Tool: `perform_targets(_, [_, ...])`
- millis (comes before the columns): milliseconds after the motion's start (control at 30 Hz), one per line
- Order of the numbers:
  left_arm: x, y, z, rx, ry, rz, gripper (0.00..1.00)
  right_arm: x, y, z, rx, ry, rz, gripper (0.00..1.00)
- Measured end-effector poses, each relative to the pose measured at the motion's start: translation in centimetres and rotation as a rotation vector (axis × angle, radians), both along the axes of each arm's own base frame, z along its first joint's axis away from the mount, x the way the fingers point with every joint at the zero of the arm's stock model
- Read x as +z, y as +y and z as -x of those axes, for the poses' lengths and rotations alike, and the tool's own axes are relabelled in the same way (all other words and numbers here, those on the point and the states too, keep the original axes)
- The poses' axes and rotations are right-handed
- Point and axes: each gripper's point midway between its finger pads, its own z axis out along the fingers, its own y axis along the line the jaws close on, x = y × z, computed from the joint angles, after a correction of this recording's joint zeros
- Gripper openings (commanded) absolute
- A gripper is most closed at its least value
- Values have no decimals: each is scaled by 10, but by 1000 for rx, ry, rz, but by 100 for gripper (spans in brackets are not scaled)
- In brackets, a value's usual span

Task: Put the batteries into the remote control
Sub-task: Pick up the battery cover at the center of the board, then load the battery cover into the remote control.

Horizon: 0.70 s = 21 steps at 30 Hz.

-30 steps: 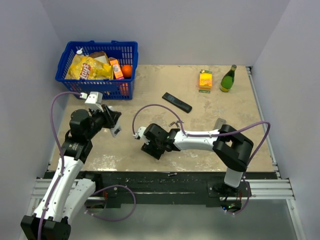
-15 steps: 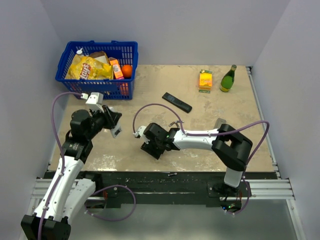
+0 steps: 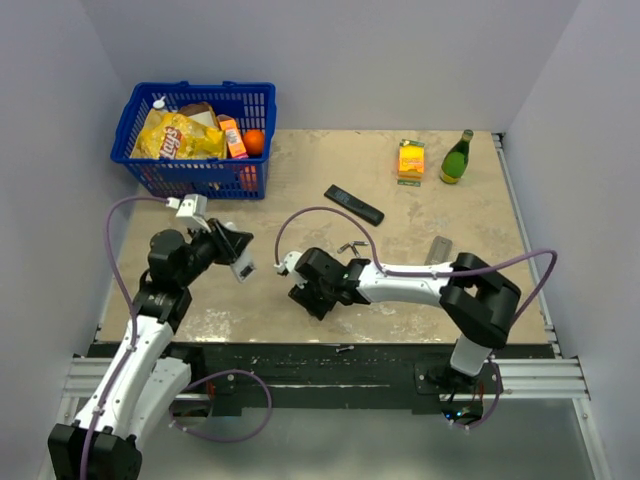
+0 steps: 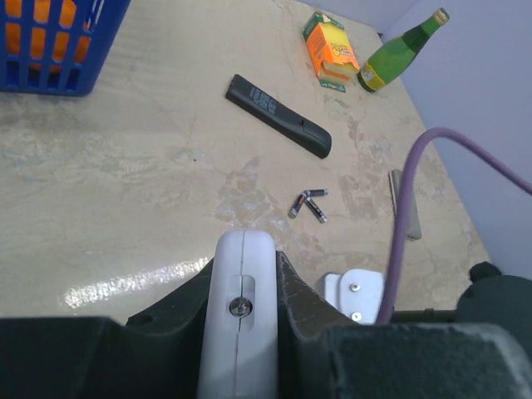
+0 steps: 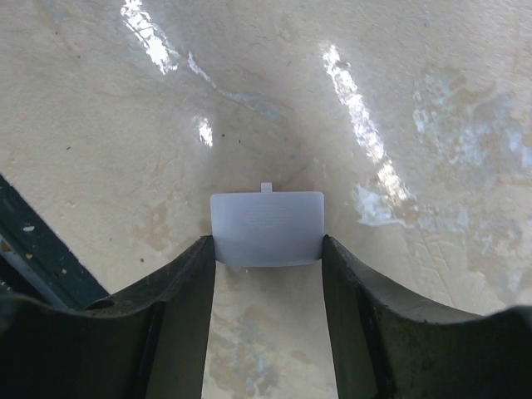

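The batteries [image 4: 307, 204] lie beyond and right of my left gripper [image 4: 243, 262], clamped on the white remote [image 4: 241, 349]; my right gripper [image 5: 268, 249], nearer them, pinches the battery cover [image 5: 266, 220].

Between your right gripper's [image 5: 268, 251] two dark fingers [image 5: 179, 320] you see a pale grey rectangular plastic plate [image 5: 266, 226], flat side up, with a small tab on its far edge. Both fingertips touch its short sides, so the jaws are clamped on it. Below it lies the glossy beige mottled tabletop [image 5: 399, 100], streaked with bright glare. A black strip [image 5: 33, 249] crosses the view's lower-left corner.
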Motion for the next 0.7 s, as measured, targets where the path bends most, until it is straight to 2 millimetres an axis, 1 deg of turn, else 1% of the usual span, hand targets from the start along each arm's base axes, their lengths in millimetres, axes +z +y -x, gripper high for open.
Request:
perform_targets(67, [-11,-4,2,0,21,57,0,10,-4,1,-10,-15,-19,33])
perform_targets(133, [-22,-8,3,1,41,118,0,24,-4,0,-20,-35,-55,32])
perform_targets(267, [-44,-16,8,3,85,263,0,70,1,-5,-44,-108,-177,32])
perform_targets(367, [-53,-21,12,-8,106,365,0,105,7,-7,-56,-168,-269,33])
perform_targets(433, [-55,-25,15,-21,114,437,0,126,13,-4,-56,-203,-333,32])
perform_targets(500, [-54,-28,17,-29,118,484,0,137,19,0,-51,-223,-370,33])
perform_targets(567, [-50,-30,19,-41,113,526,0,144,25,5,-44,-239,-393,33])
perform_targets(700, [-35,-37,22,-74,79,574,0,152,38,14,-28,-255,-414,33])
